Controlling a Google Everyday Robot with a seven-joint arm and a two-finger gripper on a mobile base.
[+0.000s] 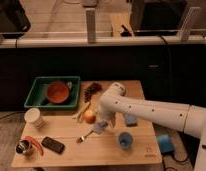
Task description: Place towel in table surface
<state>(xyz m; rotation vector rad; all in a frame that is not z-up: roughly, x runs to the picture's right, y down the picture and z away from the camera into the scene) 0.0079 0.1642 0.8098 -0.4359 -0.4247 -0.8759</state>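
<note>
Pale blue-grey towel hanging at the gripper, low over the middle of the table surface, right of the fork; jaws wide, apparently releasing.

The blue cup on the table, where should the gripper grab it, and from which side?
Grip the blue cup across its rim from above: it stands upright, mouth up, with bare table surface around it. The gripper hangs left of it, by the towel.
</note>
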